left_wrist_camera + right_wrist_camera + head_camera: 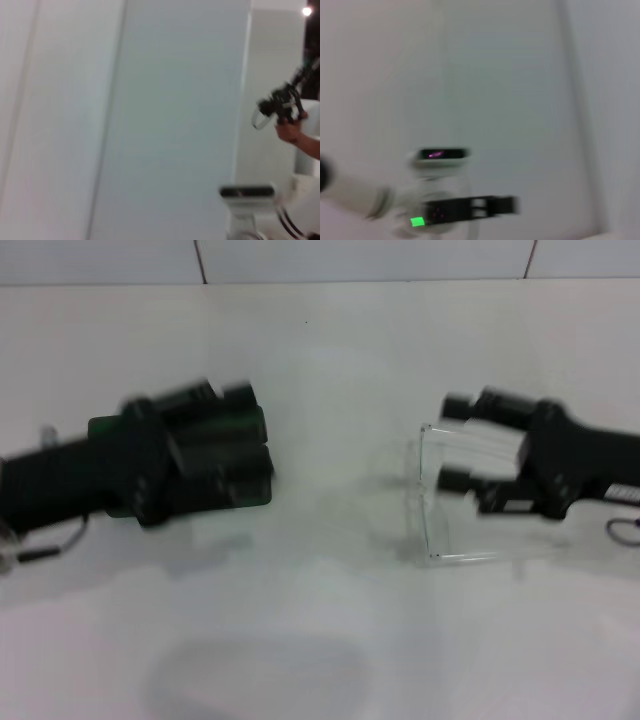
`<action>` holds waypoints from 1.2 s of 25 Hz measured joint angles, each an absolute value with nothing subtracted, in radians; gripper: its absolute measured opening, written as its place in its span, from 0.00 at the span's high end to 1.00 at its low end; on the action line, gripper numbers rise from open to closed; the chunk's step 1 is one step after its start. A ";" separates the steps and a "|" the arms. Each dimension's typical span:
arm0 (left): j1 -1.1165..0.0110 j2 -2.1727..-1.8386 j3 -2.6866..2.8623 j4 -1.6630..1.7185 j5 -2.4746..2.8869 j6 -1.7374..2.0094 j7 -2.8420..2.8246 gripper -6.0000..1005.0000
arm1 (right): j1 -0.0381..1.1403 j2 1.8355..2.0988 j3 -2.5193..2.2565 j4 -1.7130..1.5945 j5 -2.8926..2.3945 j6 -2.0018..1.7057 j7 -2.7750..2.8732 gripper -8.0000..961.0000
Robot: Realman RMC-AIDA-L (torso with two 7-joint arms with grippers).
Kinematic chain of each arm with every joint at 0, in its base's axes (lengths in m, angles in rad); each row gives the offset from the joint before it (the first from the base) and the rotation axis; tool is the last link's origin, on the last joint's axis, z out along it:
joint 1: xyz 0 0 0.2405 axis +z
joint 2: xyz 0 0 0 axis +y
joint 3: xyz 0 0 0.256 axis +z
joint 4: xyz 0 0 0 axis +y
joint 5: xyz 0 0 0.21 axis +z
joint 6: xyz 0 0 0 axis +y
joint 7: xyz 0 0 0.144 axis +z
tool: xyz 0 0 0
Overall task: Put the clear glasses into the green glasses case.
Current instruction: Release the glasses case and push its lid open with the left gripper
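Note:
In the head view the green glasses case (104, 428) lies at the left of the white table, mostly covered by my left gripper (255, 430), which hovers over or on it; only its edges show. At the right lie the clear glasses (428, 502), front toward the middle of the table and arms pointing right. My right gripper (455, 443) is open high above them. Neither wrist view shows the case or the glasses.
The white table (320, 640) ends at a tiled wall (360, 260) at the back. A thin cable (50, 545) hangs under my left arm. The wrist views face walls, with my other arm's wrist camera (442, 154) and a person's hand (290, 131) far off.

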State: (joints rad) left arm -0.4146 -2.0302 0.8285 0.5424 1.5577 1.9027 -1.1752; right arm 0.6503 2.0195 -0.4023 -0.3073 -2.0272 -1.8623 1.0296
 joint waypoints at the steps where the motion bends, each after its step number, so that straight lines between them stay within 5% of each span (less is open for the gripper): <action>1: -0.411 -2.034 0.814 0.582 1.547 1.902 -1.212 0.25 | 0.638 2.017 -0.402 -0.311 -1.996 -1.852 1.029 0.08; 7: -0.414 -2.067 0.698 0.924 1.544 1.765 -1.592 0.25 | 0.527 2.010 -0.402 -0.364 -1.796 -1.830 1.029 0.08; 16: -0.544 -2.071 0.748 1.309 2.038 1.633 -1.880 0.25 | 0.448 2.011 -0.402 -0.369 -1.728 -1.830 1.029 0.08; 30: -0.655 -2.086 1.045 1.367 2.522 1.584 -1.984 0.25 | 0.447 2.016 -0.408 -0.363 -1.726 -1.811 1.030 0.08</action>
